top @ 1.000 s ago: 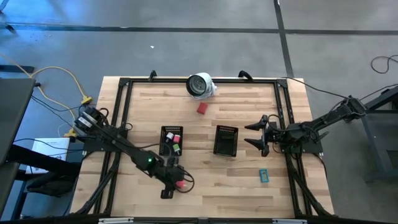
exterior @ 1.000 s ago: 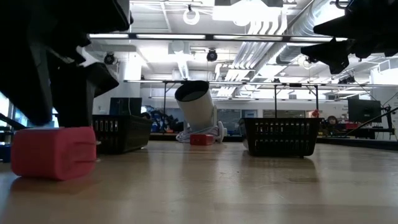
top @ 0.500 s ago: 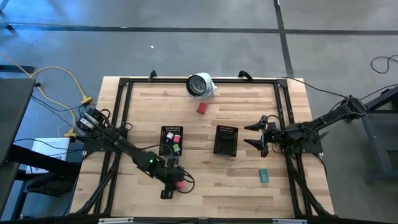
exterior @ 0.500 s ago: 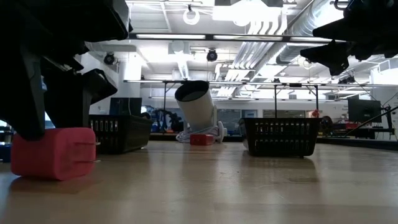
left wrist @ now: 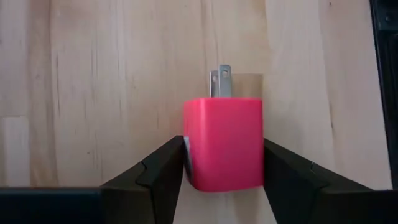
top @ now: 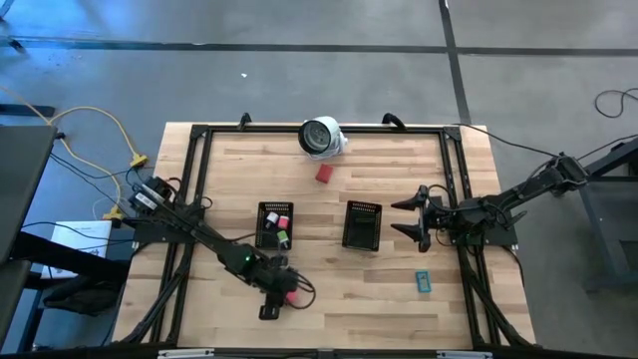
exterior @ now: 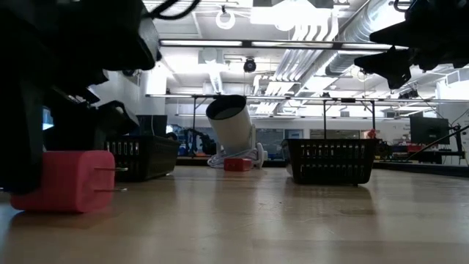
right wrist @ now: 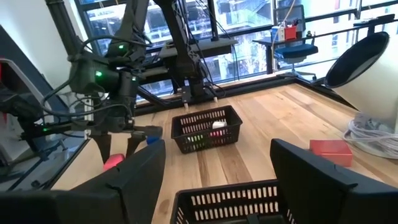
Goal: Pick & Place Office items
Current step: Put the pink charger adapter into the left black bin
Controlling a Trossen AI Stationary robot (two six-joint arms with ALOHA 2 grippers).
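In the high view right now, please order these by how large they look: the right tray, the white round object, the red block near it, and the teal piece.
1. right tray
2. white round object
3. red block and teal piece: both are tiny and look nearly alike, so I do not rank them.

A robotics lab or open workshop hall: above the wooden bench [exterior: 293, 220] run exposed ducts [exterior: 322, 29] and strip lights [exterior: 220, 44]; beyond it, large windows [right wrist: 205, 18], an office chair [right wrist: 292, 50], concrete floor [top: 299, 70].
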